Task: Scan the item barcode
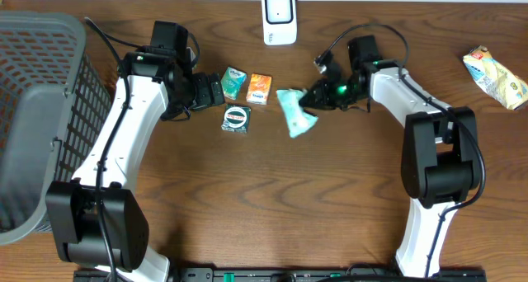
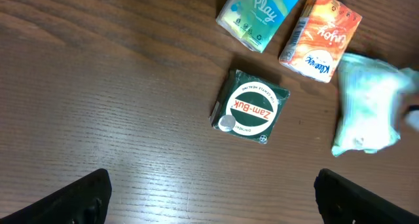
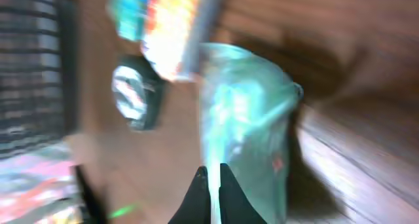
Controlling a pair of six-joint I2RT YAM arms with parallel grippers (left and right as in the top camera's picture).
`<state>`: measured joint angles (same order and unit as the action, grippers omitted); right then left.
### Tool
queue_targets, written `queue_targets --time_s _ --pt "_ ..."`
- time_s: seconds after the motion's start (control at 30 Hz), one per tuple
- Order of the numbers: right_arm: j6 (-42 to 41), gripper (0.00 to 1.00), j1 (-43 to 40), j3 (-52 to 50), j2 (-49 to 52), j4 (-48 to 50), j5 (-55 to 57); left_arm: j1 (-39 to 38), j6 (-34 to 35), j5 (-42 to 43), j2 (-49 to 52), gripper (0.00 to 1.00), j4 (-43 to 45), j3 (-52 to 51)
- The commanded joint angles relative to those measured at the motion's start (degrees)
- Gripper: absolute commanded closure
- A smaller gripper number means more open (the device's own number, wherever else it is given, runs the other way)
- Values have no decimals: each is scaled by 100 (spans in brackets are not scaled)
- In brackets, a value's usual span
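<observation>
A pale teal soft packet [image 1: 294, 113] lies mid-table, also seen in the left wrist view as the teal packet [image 2: 366, 109]. My right gripper [image 1: 312, 96] is shut empty by its right edge. In the blurred right wrist view the fingertips [image 3: 211, 171] are shut on nothing, with the teal packet [image 3: 252, 119] beyond them. The white barcode scanner [image 1: 279, 16] stands at the table's far edge. My left gripper [image 1: 210, 91] is open, and in its wrist view the left gripper [image 2: 213, 185] holds nothing above bare wood, just short of a green Zam-Buk tin [image 2: 249, 108].
A green Play tissue pack [image 1: 234, 82] and an orange tissue pack [image 1: 259, 88] lie beside the Zam-Buk tin [image 1: 237, 118]. A grey mesh basket [image 1: 33, 109] fills the left edge. A yellow packet [image 1: 495, 77] lies at the far right.
</observation>
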<state>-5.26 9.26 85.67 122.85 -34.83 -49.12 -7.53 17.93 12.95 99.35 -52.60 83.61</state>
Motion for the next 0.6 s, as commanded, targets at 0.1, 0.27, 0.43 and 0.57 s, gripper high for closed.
queue_targets --time_s 0.1,0.27,0.43,0.57 --pt "-695 99 -251 761 -72 256 -1528 13 -52 -59 24 2 -28 74" --pt "-693 65 -195 826 -70 -55 -120 13 -52 -59 24 2 -28 74" --pt "-691 18 170 675 -70 -538 1565 13 -55 -59 24 2 -28 74" --pt "-726 16 468 452 -70 -474 2085 13 -55 -59 24 2 -28 74"
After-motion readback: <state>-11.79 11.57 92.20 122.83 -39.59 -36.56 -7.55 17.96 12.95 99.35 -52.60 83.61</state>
